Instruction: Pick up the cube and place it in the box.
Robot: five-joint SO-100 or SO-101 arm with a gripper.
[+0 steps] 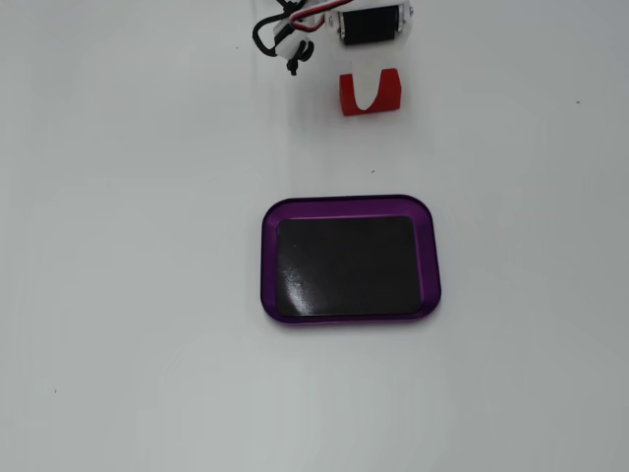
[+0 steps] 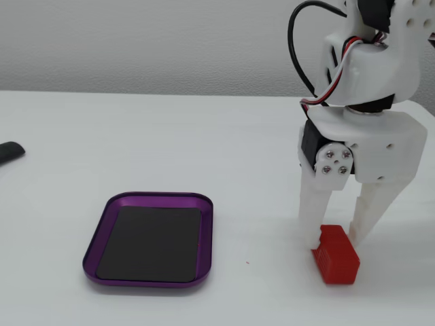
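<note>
The red cube (image 1: 349, 96) lies at the top of a fixed view, well above the box (image 1: 268, 261), a purple-rimmed tray with a black bottom. A white finger crosses the cube's middle there. In the other fixed view my gripper (image 2: 334, 236) points down at the right, its two white fingers (image 2: 311, 210) pressed on either side of the cube (image 2: 336, 258). The cube is tilted, one end raised. It sits to the right of the box (image 2: 92, 255), a clear gap between them. The box holds nothing.
A dark object (image 2: 8, 151) pokes in at the left edge of the white table. Black and red cables (image 1: 273, 34) loop beside the arm's base. A pale wall stands behind the table.
</note>
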